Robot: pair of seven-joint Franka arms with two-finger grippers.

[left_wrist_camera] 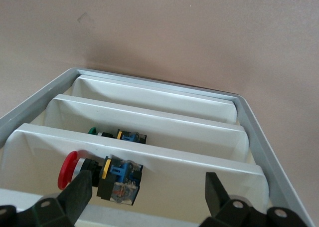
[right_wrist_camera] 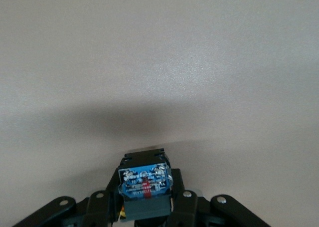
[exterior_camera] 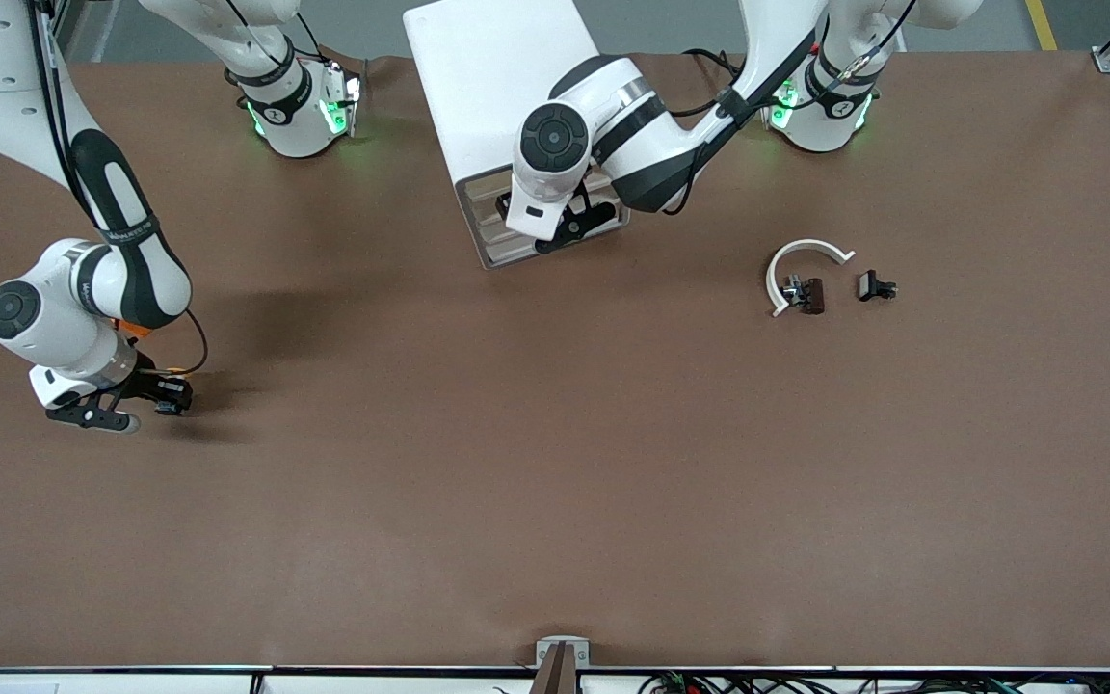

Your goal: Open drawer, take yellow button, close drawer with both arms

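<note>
Over at the right arm's end of the table, the right gripper [exterior_camera: 145,405] hangs low above the bare brown tabletop [exterior_camera: 555,482], clenched on the button [right_wrist_camera: 144,189]; its blue-and-black body shows between the fingers in the right wrist view. If that pinch is shallow, the button could slip and roll off. Mid-table, the white cabinet [exterior_camera: 502,87] lies near the robots' bases, and the left gripper [exterior_camera: 565,226] sits at its front with fingers spread wide, holding nothing. The drawer [left_wrist_camera: 149,162] below it holds a red-capped switch [left_wrist_camera: 97,174], and a green one lies in the next. Pushing off-centre could jam a drawer or shove the whole cabinet. A white curved bracket [exterior_camera: 801,265] and small black clips [exterior_camera: 875,286] lie toward the left arm's end.
</note>
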